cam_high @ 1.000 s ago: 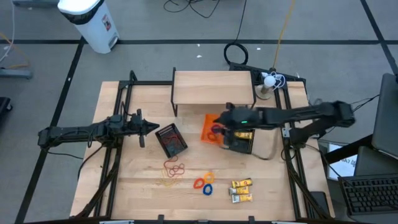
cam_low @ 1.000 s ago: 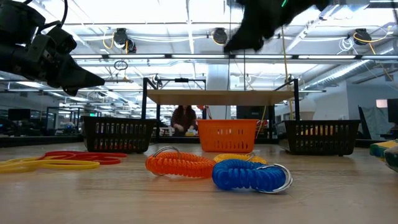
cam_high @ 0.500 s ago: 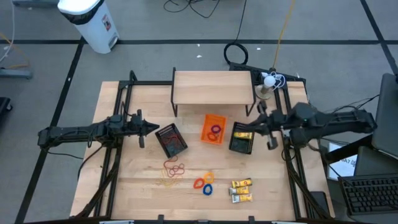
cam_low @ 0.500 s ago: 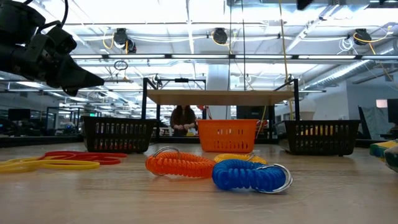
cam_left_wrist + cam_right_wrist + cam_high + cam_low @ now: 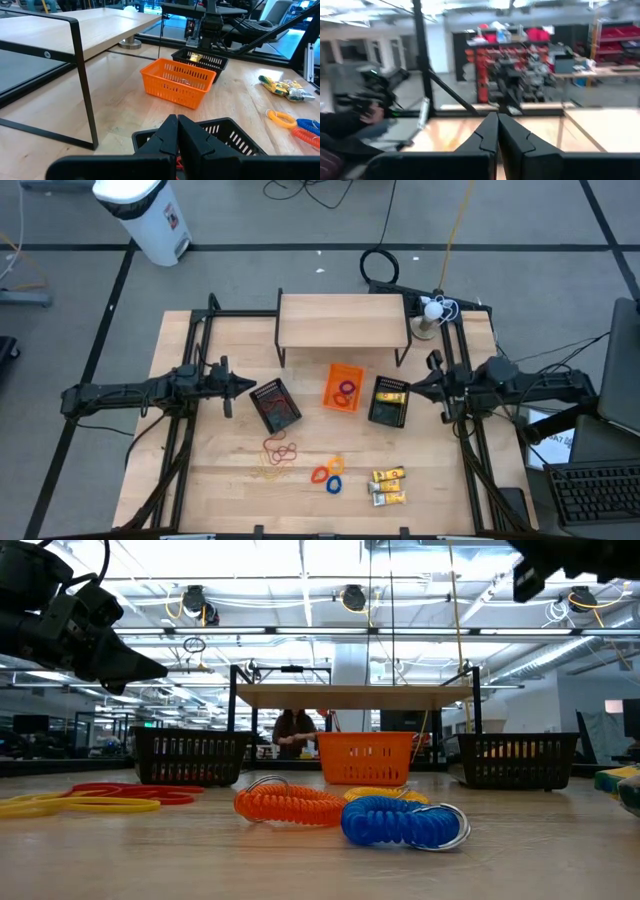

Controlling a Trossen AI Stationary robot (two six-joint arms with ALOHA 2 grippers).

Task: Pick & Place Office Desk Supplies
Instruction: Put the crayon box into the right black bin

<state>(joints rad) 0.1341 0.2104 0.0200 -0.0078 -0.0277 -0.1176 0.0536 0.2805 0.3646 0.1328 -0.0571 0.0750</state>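
Across the frame's middle my path is blocked by two black mesh bins [image 5: 275, 406] [image 5: 389, 401] flanking the orange bin [image 5: 343, 387], with the raised shelf [image 5: 343, 319] above. The bare tabletop [image 5: 440, 470] at lower right lies open.

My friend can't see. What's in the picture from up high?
Two dark robot arms reach over a wooden table, left pincer and right pincer both shut and empty. Between them sit a black bin, an orange bin and another black bin; rubber bands, rings and packets lie nearer the front.
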